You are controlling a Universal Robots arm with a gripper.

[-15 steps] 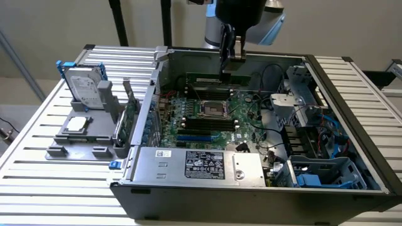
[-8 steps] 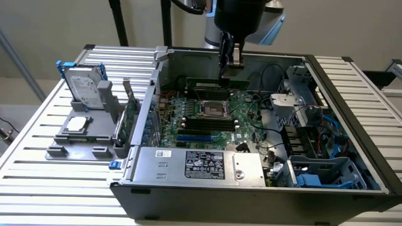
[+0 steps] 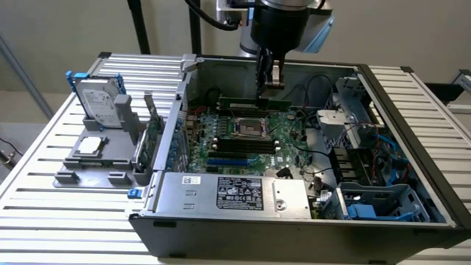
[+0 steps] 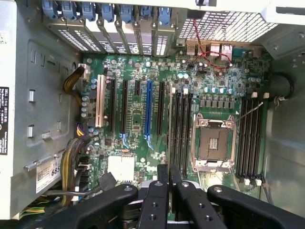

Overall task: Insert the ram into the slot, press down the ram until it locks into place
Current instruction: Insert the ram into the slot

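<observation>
Hanging level above the motherboard (image 3: 287, 149), the ram (image 3: 254, 104) is pinched along its upper edge by the gripper (image 3: 268, 88), fingers clamped on it, and it sits in no socket. Through the wrist camera the ram (image 4: 170, 124) is a thin strip seen edge-on, running out from the gripper (image 4: 169, 177) just beside a bank of black memory slots (image 4: 183, 129) (all four look empty). That bank lies between the silver CPU socket (image 4: 212, 143) and the blue expansion slot (image 4: 149, 112). In the exterior view the memory slots (image 3: 237, 144) lie in front of the CPU socket (image 3: 248, 128). The open computer case (image 3: 220, 237) rests on a slatted table (image 3: 44, 165), with a hard drive (image 3: 99, 102) propped in a grey stand toward the exterior view's left.
</observation>
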